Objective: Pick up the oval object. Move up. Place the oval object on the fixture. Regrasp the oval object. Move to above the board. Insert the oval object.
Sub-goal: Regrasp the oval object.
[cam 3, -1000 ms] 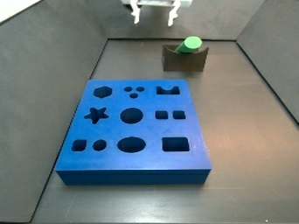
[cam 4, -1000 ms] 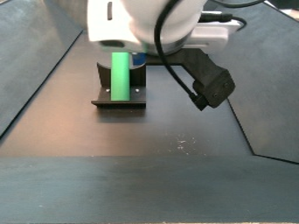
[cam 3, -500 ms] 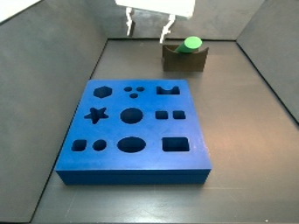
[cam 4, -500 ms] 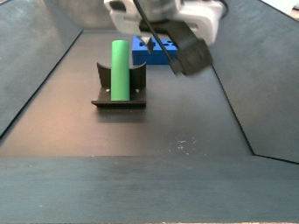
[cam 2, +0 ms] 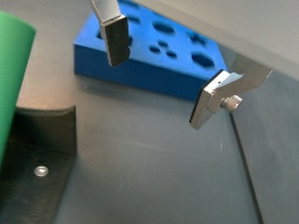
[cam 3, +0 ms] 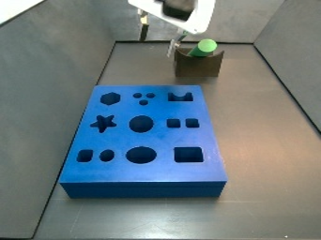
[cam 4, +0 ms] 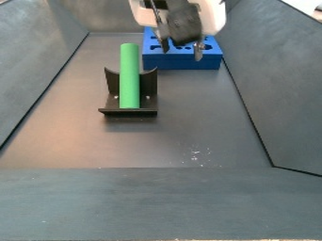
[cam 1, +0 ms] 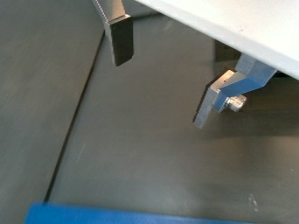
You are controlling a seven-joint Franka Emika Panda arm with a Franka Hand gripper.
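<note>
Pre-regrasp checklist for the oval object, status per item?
1. Oval object seated on the fixture, standing upright: ok.
2. Gripper open, nothing between the fingers in both wrist views: ok.
3. Gripper lined up over the oval object: not ok; in a wrist view the green rod lies off to one side.
4. Gripper clear of the board: ok.
5. Oval hole in the board free: ok.
6. Depth of seating in the notch: cannot tell.

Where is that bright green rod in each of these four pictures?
Wrist view: not in it.
Wrist view: the oval object at the edge, beside the open, empty hand.
Side view: green tip on the fixture.
Side view: upright.
Shared landmark: the board.
</note>
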